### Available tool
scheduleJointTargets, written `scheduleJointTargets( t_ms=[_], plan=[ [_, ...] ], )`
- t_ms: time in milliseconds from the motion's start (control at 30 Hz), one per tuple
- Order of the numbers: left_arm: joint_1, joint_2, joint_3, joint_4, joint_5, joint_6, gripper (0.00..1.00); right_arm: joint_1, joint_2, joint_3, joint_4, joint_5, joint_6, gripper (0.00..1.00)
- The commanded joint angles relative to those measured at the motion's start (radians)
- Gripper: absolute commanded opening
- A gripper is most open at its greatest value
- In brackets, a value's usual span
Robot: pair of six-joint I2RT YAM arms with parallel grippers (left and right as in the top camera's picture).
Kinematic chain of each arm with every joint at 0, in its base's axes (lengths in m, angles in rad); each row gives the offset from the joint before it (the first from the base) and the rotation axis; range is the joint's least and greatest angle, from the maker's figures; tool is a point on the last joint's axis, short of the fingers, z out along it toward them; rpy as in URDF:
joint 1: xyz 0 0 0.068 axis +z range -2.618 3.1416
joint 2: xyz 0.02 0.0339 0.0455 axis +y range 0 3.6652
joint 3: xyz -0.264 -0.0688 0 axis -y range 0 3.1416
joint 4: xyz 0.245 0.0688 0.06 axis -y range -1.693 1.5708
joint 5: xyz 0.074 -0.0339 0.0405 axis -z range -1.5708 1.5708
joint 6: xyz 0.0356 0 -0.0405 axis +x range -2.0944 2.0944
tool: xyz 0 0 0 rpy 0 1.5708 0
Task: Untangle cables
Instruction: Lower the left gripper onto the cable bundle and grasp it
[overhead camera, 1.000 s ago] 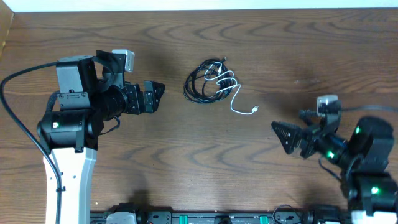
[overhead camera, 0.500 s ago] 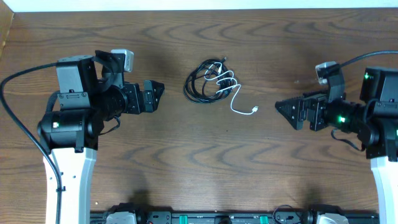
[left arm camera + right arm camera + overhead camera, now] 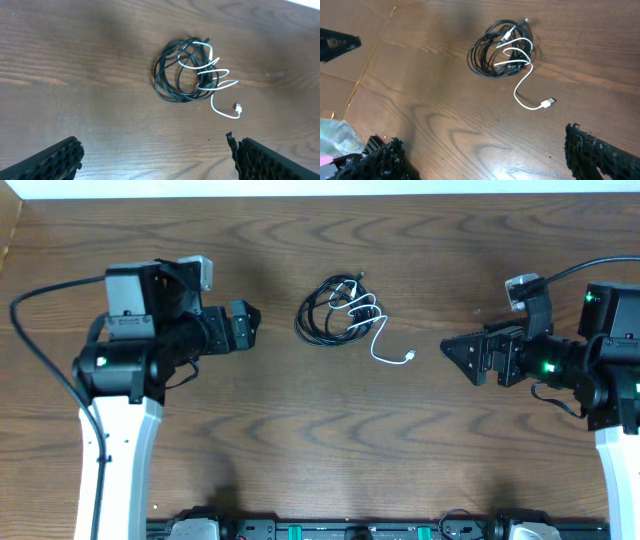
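Standing by the wooden table (image 3: 300, 450), I see both cables bunched together near the middle, a bit toward the far edge. In that bunch the black cable (image 3: 318, 322) is wound into a loose coil of several loops, lying flat on the wood. On the right side of the coil the white cable (image 3: 378, 332) runs thru it, w/ a few small loops crossing the black strands, so the two are tangled. Its free tail curves out toward the right arm's side and ends in a small white connector (image 3: 410, 357), resting on bare wood just clear of the coil. A small dark plug (image 3: 358, 277) pokes out at the coil's far edge.

To the left of the bundle the left gripper (image 3: 246, 330) hovers, pointing at it, well apart, touching nothing. Its claw is spread wide & empty: on the left wrist cam its ribbed fingers (image 3: 50, 160) sit in opposite bottom corners w/ bare wood between.

On the opp. side the right gripper (image 3: 458, 360) hovers, nose aimed at the cables, near the white connector but not touching. Claw spread wide too, empty; the right wrist cam shows its dark fingers (image 3: 600, 155) at both lower corners, bundle ahead of them.
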Motion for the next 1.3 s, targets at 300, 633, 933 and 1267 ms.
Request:
scheduleJointTargets(
  t_ms=[300,633,933,1267],
  plan=[
    [-0.143,0.212,0.367,-0.270,-0.225,-0.053,0.99,0.003,-0.002,0.019,0.002,-0.023,-0.010,0.99],
    [-0.240,0.361,0.512,-0.363,-0.320,-0.053,0.98,0.003,-0.002,0.019,-0.010,-0.012,-0.009,0.99],
    [-0.240,0.386,0.509,-0.259,-0.309,-0.053,0.98,0.003,-0.002,0.019,-0.020,0.014,-0.010,0.99],
    [-0.249,0.547,0.509,-0.227,-0.296,-0.057,0.95,0.003,0.010,0.018,-0.022,0.044,-0.009,0.99]
  ],
)
